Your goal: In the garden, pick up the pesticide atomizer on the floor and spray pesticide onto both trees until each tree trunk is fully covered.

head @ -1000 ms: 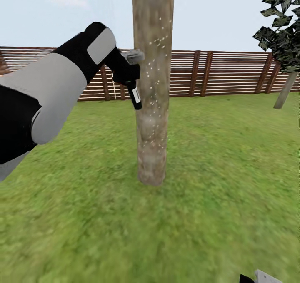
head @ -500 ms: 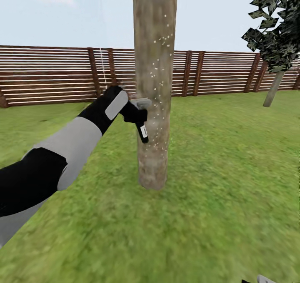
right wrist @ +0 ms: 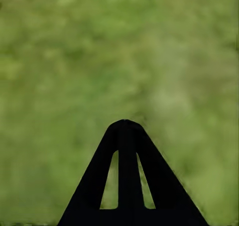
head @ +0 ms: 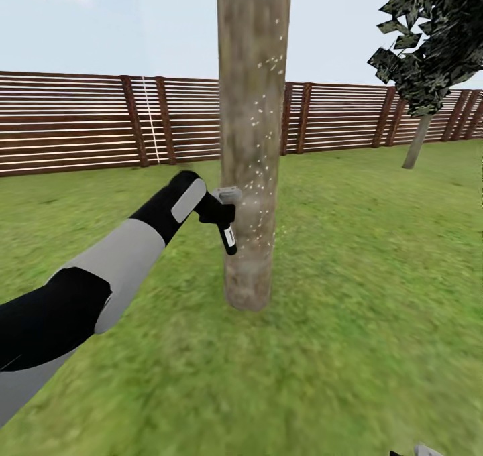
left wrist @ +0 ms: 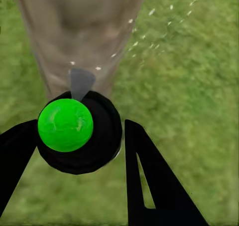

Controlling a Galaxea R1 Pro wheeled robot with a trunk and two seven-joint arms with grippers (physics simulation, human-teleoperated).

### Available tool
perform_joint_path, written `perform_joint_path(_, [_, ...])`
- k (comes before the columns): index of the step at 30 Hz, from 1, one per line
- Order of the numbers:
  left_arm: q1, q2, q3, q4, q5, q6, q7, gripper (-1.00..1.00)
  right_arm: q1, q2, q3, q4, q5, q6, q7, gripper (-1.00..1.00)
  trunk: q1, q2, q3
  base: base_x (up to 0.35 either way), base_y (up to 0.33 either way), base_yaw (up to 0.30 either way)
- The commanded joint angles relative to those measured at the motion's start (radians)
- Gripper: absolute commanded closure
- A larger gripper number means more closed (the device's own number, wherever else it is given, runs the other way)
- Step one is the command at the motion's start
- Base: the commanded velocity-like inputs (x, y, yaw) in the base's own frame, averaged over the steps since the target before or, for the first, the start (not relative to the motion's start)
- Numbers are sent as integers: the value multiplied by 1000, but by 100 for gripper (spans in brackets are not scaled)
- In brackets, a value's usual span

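While your left gripper (head: 227,209) has its jaws clamped on the atomizer (head: 228,236), the nozzle sits just beside the left edge of the trunk (head: 251,147), and that closeness is your main risk: any push to the right could knock the atomizer against the bark and twist it in the jaws. In the left wrist view the atomizer (left wrist: 79,132) shows as a black round body with a green cap, seated between the two fingers, and it looks off-centre toward one finger, so a bump might well slip it out onto the lawn (head: 362,295). White pesticide specks (head: 258,117) dot the right-hand and middle parts of the trunk from high up down to about gripper height, yet the lowest stretch near the grass and the left face look sparse, so you could judge the trunk done too early. If you aim from this spot alone, the far side, hidden from you, will probably stay bare. Some specks in the wrist view seem to drift past the trunk over the grass, which suggests spray wasted by an aim too far off the edge. Your right gripper (right wrist: 127,128) hangs low over grass with its jaws together and nothing held. A second, thin-trunked tree (head: 417,141) stands far right near the fence (head: 74,121).
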Motion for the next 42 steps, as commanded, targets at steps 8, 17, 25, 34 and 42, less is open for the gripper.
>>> perform_joint_path(8, [17,2,-4,-9,11,2,8,100,1,1,1,-3,-11,4,-6,100,0,0,-1,-209,269,-169])
perform_joint_path(17, [47,8,-4,-39,12,2,8,100,2,1,1,-2,-11,4,-4,100,0,0,-1,-248,243,-136])
perform_joint_path(25, [48,22,-4,-38,13,2,6,100,8,1,1,-2,-11,2,-3,100,0,0,-1,-135,288,-164])
perform_joint_path(34, [49,30,-4,-37,14,2,5,100,10,1,2,-2,-11,3,-2,100,0,0,-1,42,338,-157])
perform_joint_path(42, [74,30,-4,-40,12,2,6,100,10,1,3,-3,-12,4,-2,100,0,0,-1,110,346,-142])
